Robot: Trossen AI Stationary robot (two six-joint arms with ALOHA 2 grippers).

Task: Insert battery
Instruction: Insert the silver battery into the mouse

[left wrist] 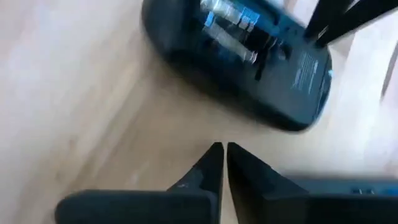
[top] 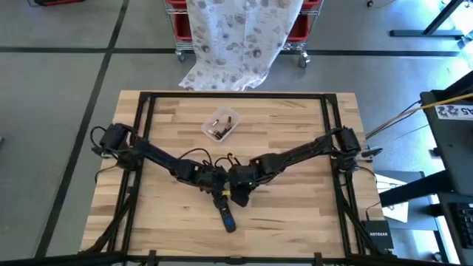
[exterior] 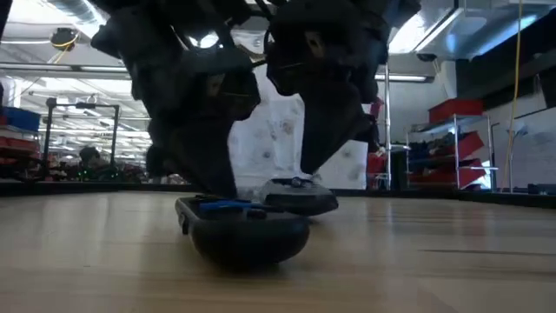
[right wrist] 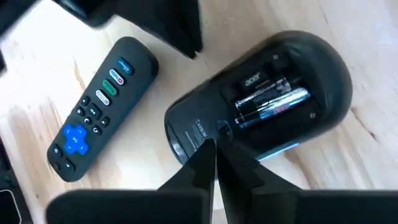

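Batteries (right wrist: pixel 267 102) sit in the upturned mouse (right wrist: pixel 261 99), centre-right of your right wrist frame, remote (right wrist: pixel 99 106) beside it. Both the left pincer (left wrist: pixel 219 163) and right pincer (right wrist: pixel 214 158) are closed, empty. Small, smooth, likely slippery: pinch a cell's middle.

upturned black mouse (right wrist: pixel 261 106), batteries (right wrist: pixel 270 102) in open bay
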